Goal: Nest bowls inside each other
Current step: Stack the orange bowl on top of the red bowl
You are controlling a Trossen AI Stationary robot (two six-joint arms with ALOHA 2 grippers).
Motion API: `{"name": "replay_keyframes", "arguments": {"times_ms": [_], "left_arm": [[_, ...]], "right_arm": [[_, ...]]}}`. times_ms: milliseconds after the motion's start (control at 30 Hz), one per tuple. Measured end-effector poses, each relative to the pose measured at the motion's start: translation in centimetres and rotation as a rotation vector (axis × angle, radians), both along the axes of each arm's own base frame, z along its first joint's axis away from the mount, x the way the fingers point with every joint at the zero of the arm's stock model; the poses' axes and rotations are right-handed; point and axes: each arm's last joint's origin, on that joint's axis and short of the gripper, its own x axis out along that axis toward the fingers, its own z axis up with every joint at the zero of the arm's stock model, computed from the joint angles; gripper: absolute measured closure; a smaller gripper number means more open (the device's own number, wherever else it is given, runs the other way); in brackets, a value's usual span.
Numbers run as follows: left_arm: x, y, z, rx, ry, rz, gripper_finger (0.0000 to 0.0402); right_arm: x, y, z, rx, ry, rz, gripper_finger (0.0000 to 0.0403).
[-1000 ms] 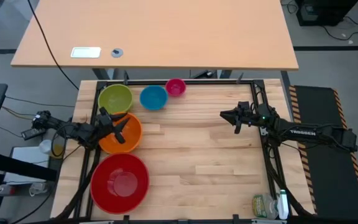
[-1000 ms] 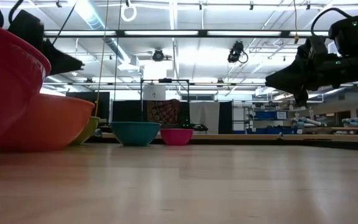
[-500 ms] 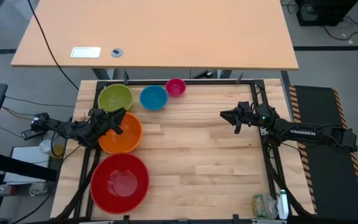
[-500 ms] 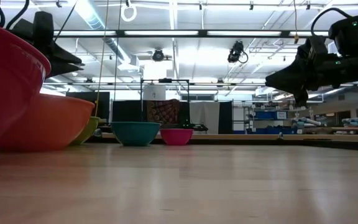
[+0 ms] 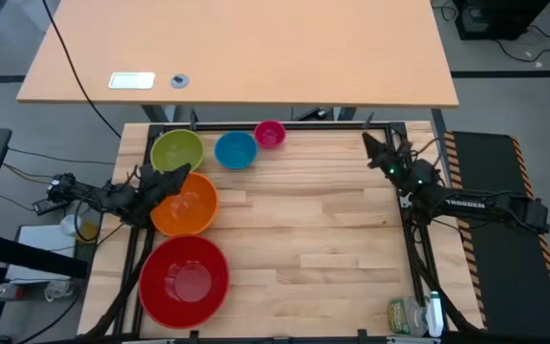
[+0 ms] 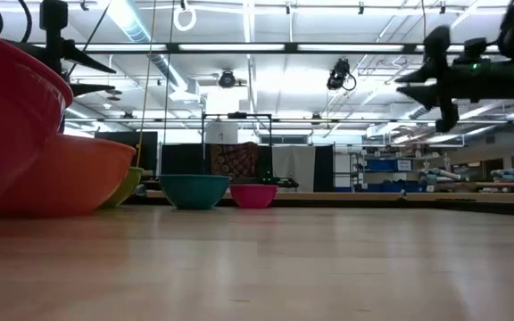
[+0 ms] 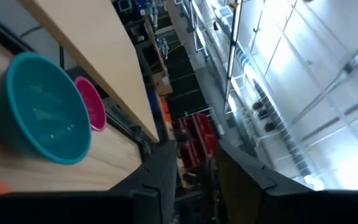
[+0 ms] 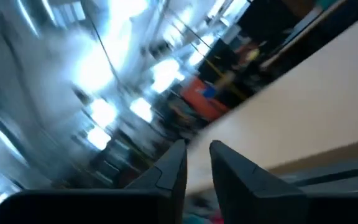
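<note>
Five bowls stand apart, each on its base, on the left of the wooden table: red (image 5: 184,277) nearest, orange (image 5: 185,204) behind it, then lime green (image 5: 177,151), blue (image 5: 236,149) and pink (image 5: 269,133) along the far edge. My left gripper (image 5: 178,176) hovers open and empty above the orange bowl's far rim, pointing about level. In its wrist view the blue bowl (image 7: 42,118) and pink bowl (image 7: 92,102) lie ahead. My right gripper (image 5: 371,144) is raised by the table's far right corner, its fingers a narrow gap apart (image 8: 197,144) with nothing between them.
A black frame (image 5: 404,229) runs along the table's edges. Beyond the far edge stands a light desk (image 5: 256,57) with a white card (image 5: 132,80). A bottle (image 5: 413,315) lies at the near right corner. The table's middle and right are bare wood.
My left gripper has rolled about its own axis above the orange bowl, so its fingers now stand one over the other. My right gripper has risen and swung from pointing toward the table's left to pointing toward the far edge, tipping upward. No bowl has moved.
</note>
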Motion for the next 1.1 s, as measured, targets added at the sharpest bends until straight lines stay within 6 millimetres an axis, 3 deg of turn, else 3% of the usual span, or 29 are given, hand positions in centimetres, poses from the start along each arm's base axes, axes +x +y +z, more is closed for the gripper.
{"name": "replay_keyframes", "arguments": {"times_ms": [100, 267, 467, 667, 800, 967, 1100], "left_arm": [[0.0, 0.0, 0.0, 0.006, 0.006, 0.002, 0.0287], [-0.1, 0.0, 0.3, 0.022, -0.007, 0.011, 0.0287], [-0.4, 0.0, 2.0, 0.190, 0.002, -0.047, 0.0287], [-1.2, 0.1, 4.4, 0.325, 0.044, -0.046, 0.0287], [-1.6, 0.2, 5.6, 0.370, 0.100, -0.039, 0.0287], [-2.0, 0.2, 6.4, 0.420, 0.217, -0.127, 0.0282], [-2.3, 0.1, 6.6, 0.419, 0.334, -0.212, 0.0250]], "right_arm": [[-0.2, 0.1, 0.7, 0.053, -0.193, 0.055, 0.0320], [-0.2, 0.3, 1.2, 0.080, -0.286, 0.140, 0.0320], [2.6, 0.5, 4.1, 0.020, -0.069, 0.491, 0.0320], [7.7, 0.4, 8.7, 0.047, 0.225, 0.599, 0.0320], [12.1, 0.3, 10.7, 0.026, 0.331, 0.645, 0.0320], [18.0, 0.8, 11.8, 0.017, 0.396, 0.732, 0.0321], [22.6, 2.0, 11.5, 0.044, 0.502, 0.782, 0.0321]]}}
